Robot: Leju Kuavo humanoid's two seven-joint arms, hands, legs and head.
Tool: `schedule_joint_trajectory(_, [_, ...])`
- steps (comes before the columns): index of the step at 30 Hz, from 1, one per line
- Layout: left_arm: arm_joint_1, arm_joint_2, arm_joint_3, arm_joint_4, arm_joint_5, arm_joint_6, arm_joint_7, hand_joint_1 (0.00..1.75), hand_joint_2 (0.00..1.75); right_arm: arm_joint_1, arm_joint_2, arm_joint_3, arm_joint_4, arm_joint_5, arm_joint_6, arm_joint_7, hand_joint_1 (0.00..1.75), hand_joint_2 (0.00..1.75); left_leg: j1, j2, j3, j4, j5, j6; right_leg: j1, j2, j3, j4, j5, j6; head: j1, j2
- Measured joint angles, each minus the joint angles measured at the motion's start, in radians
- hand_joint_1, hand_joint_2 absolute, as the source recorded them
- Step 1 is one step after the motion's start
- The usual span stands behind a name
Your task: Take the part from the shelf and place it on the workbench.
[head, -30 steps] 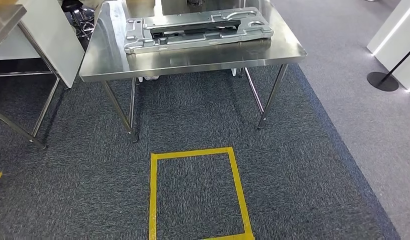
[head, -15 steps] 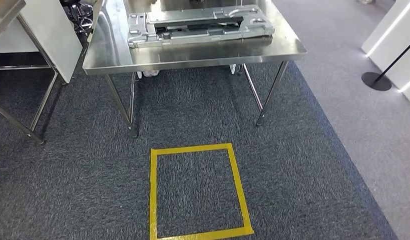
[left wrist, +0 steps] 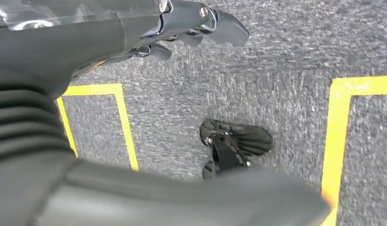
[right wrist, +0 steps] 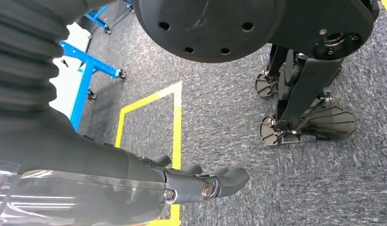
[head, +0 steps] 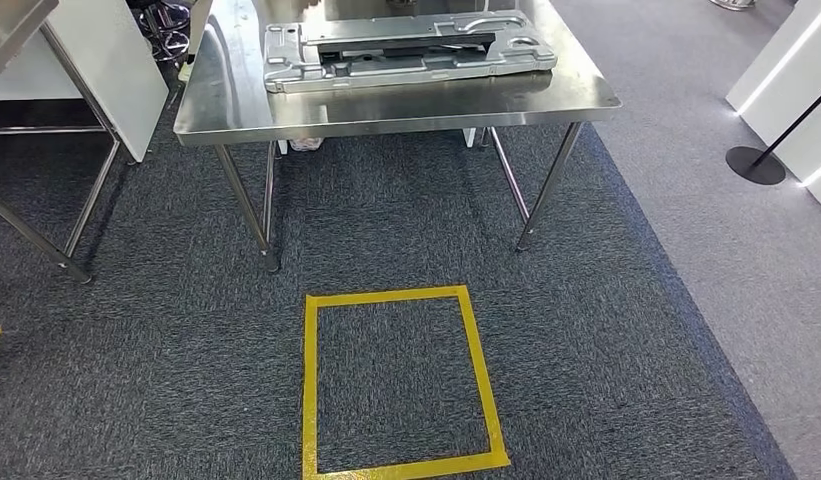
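Steel fills the upper part of the head view: the workbench carries the part, a long grey pressed-metal panel lying flat on the tabletop, its far edge cut off by the top of the picture. Against the picture from half a second ago the whole scene has shifted slightly, the bench and the yellow tape square on the carpet sitting a little differently in frame; that is the camera moving, and the part keeps its place on the bench. A second metal table at the far left is cropped, so only a corner of its top shows, and a black stanchion base stands on the lighter floor to the right.

Both arms hang low, well apart from the bench and the part. The left hand hangs above grey carpet with yellow tape lines beyond it; its fingers are loosely extended and apart, holding nothing, though the ribbed cover hides much of the palm. The right hand likewise hangs empty, fingers stretched out over the carpet, just beside a yellow tape corner. Further out past that hand a blue wheeled frame stands, partly cut off by the arm's cover.
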Motion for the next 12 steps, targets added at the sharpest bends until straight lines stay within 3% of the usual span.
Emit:
schedule_joint_trajectory(4, [0.007, 0.001, -0.041, -0.001, 0.033, 0.005, 0.02, 0.0, 1.75, 0.004, 0.0, 0.008, -0.001, -0.026, -0.004, 0.003, 0.0, 1.75, 0.0, 0.0, -0.002, 0.0, 0.0, -0.001, 0.0, 0.0, -0.003, 0.002, 0.0, 0.003, 0.0, 0.0])
schedule_joint_trajectory(7, [0.02, 0.002, -0.117, -0.004, 0.093, 0.005, 0.039, 0.0, 1.75, 0.012, -0.001, 0.036, -0.005, -0.06, -0.014, 0.01, 0.0, 0.44, 0.0, 0.0, -0.003, 0.0, 0.001, -0.002, 0.0, 0.0, -0.006, 0.004, 0.0, 0.003, 0.0, 0.0])
schedule_joint_trajectory(8, [0.024, 0.003, -0.143, -0.006, 0.114, 0.005, 0.045, 0.0, 1.31, 0.015, -0.001, 0.047, -0.008, -0.072, -0.017, 0.011, 0.0, 0.0, 0.0, 0.0, -0.004, 0.0, 0.002, -0.003, 0.001, 0.0, -0.007, 0.004, -0.001, 0.002, 0.0, 0.0])
schedule_joint_trajectory(11, [0.037, 0.005, -0.222, -0.012, 0.177, 0.005, 0.064, 0.0, 0.0, 0.025, -0.002, 0.086, -0.016, -0.106, -0.023, 0.017, 0.0, 0.0, 0.001, 0.0, -0.005, 0.0, 0.002, -0.004, 0.001, 0.0, -0.009, 0.006, -0.001, 0.001, 0.0, 0.0])
schedule_joint_trajectory(12, [0.039, 0.005, -0.236, -0.013, 0.187, 0.005, 0.067, 0.0, 0.0, 0.027, -0.003, 0.093, -0.017, -0.111, -0.024, 0.018, 0.0, 0.0, 0.001, 0.0, -0.005, 0.0, 0.002, -0.004, 0.001, 0.0, -0.009, 0.006, -0.001, 0.001, 0.0, 0.0])
